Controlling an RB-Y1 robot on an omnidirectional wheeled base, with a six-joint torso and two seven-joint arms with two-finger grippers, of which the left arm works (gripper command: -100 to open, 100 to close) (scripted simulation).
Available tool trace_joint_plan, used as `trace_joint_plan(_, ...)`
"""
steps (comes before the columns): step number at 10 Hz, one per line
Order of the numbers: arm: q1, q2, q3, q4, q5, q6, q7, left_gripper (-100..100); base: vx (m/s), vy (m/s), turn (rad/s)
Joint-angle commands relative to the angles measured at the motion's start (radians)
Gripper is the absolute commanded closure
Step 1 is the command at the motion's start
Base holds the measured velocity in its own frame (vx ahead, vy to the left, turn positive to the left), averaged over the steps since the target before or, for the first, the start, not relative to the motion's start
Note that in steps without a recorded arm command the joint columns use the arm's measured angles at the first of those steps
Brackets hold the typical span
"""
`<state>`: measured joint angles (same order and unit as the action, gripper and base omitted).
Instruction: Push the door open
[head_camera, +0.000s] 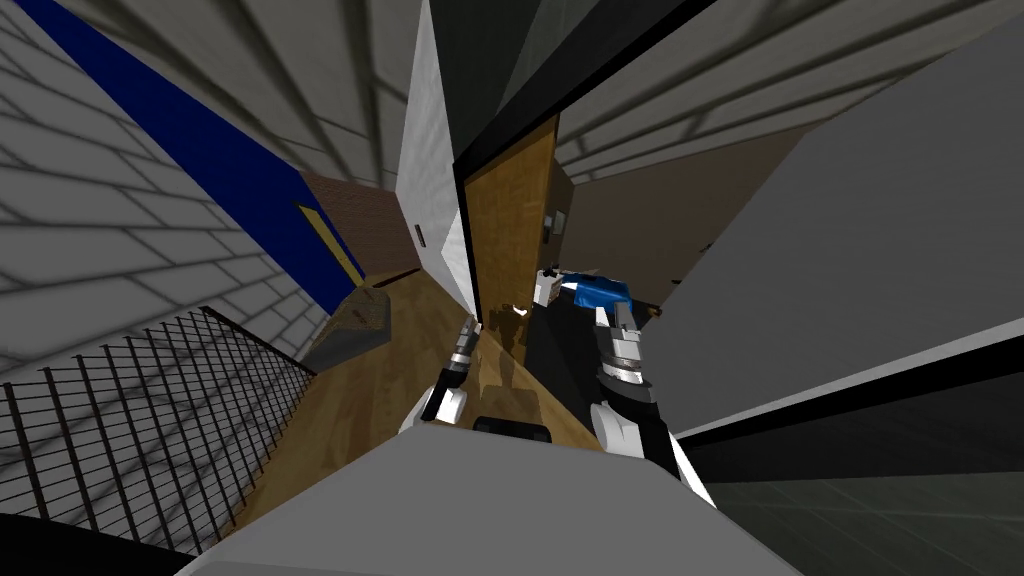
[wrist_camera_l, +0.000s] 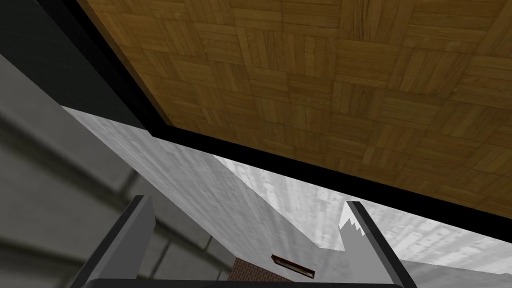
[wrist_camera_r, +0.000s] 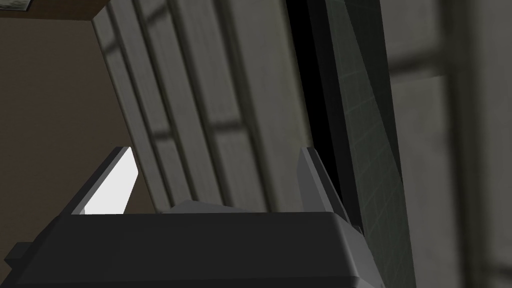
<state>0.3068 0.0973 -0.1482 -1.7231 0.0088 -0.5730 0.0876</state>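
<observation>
The brown wooden door (head_camera: 510, 215) stands partly swung open in its black frame (head_camera: 500, 130), and a small handle (head_camera: 551, 226) shows on its edge side. My left gripper (head_camera: 470, 332) is low by the door's hinge side, where the white wall (head_camera: 428, 180) ends. In the left wrist view the left gripper (wrist_camera_l: 250, 225) is open with nothing between its fingers, facing the white wall (wrist_camera_l: 210, 190) and a parquet-patterned wooden surface (wrist_camera_l: 320, 75) edged by a black band. My right gripper (head_camera: 620, 322) reaches into the gap right of the door; in the right wrist view the right gripper (wrist_camera_r: 217, 185) is open and empty.
A black metal railing (head_camera: 150, 400) runs along my left. A grey wedge-shaped box (head_camera: 355, 320) sits on the wooden floor (head_camera: 390, 390) by the brick wall (head_camera: 365, 225). A large grey wall (head_camera: 850, 270) closes in the right. A blue and white object (head_camera: 600, 290) lies beyond the doorway.
</observation>
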Motion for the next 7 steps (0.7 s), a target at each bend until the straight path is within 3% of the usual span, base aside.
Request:
trace_joint_plan(1,-0.014,-0.005,-0.006,0.029,-0.003,-0.006,-0.003,-100,0.065,0.033,-0.041)
trace_joint_plan(7,-0.063,-0.001,-0.06,0.205,-0.015,-0.042,-0.004,-100,0.081,0.046,-0.097)
